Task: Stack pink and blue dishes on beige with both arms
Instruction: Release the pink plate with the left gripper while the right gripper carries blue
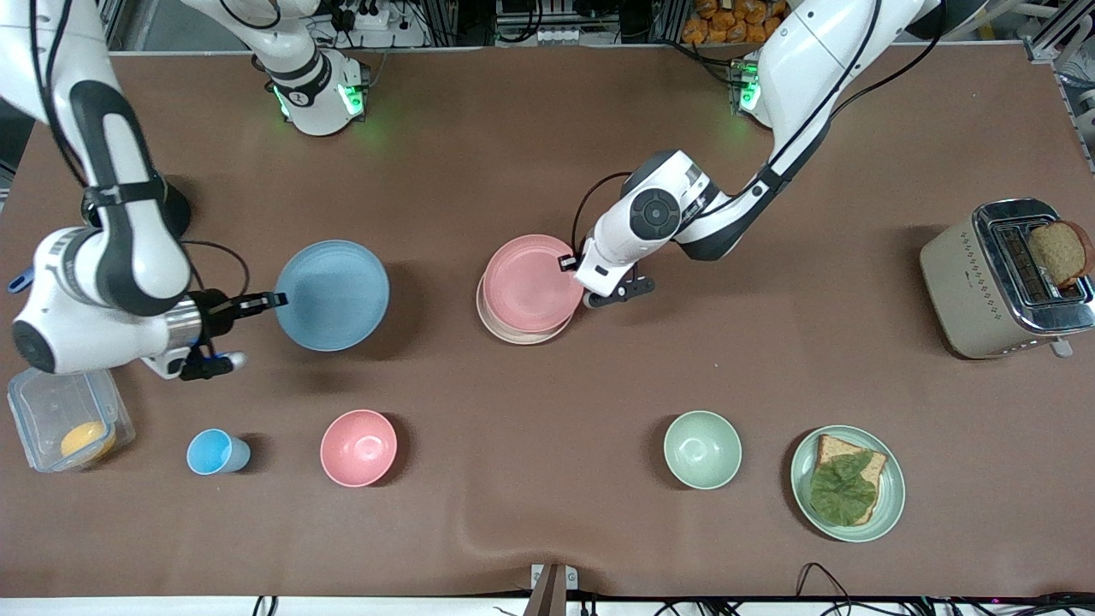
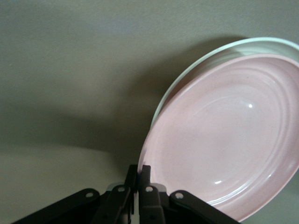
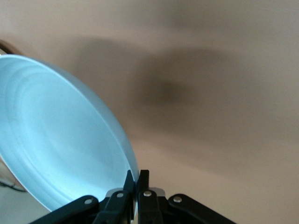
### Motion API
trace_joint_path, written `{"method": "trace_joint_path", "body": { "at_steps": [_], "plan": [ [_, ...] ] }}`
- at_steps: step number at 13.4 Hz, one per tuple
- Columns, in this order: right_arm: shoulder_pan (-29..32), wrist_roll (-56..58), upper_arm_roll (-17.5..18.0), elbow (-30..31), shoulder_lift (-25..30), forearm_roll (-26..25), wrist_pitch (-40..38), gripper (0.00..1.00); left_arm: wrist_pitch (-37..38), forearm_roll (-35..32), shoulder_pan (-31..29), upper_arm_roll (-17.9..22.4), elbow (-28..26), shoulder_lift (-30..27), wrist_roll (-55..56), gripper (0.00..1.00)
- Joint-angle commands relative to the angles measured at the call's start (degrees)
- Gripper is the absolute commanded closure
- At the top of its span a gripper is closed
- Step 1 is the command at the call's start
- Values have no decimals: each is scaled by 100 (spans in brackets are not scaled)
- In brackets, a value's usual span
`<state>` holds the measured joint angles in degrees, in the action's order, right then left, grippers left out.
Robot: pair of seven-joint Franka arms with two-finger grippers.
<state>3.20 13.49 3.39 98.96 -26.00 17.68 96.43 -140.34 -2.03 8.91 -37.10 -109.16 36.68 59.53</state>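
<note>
The pale pink plate (image 1: 530,282) lies over the beige plate (image 1: 516,335), a little off centre, so only a crescent of beige rim shows. My left gripper (image 1: 569,263) is shut on the pink plate's rim at the edge toward the left arm's end of the table. The left wrist view shows the pink plate (image 2: 224,140) with the pale rim of the beige plate (image 2: 187,77) under it, and the gripper (image 2: 139,175) pinching the pink edge. My right gripper (image 1: 279,299) is shut on the rim of the light blue plate (image 1: 334,295), which it holds above the table. In the right wrist view the gripper (image 3: 136,179) clamps the blue plate (image 3: 56,135).
Nearer the front camera stand a blue cup (image 1: 214,452), a deep pink bowl (image 1: 358,447), a green bowl (image 1: 702,449) and a green plate with bread and a leaf (image 1: 847,483). A toaster (image 1: 1005,278) stands at the left arm's end, a clear container (image 1: 64,419) at the right arm's.
</note>
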Motion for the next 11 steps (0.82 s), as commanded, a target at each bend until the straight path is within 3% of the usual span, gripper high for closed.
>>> {"method": "trace_joint_path", "body": {
  "at_steps": [1,7,11],
  "plan": [
    [-660,-749,-23,553,367,122,550,100,-11,-149,163,54,237,207,138,100],
    [-838,-1068,-23,836,438,491,868,100,-11,-140,603,528,465,296,147,100],
    [-882,-1094,-23,1037,630,500,860,100,-11,-97,630,546,527,331,155,100]
  ]
}}
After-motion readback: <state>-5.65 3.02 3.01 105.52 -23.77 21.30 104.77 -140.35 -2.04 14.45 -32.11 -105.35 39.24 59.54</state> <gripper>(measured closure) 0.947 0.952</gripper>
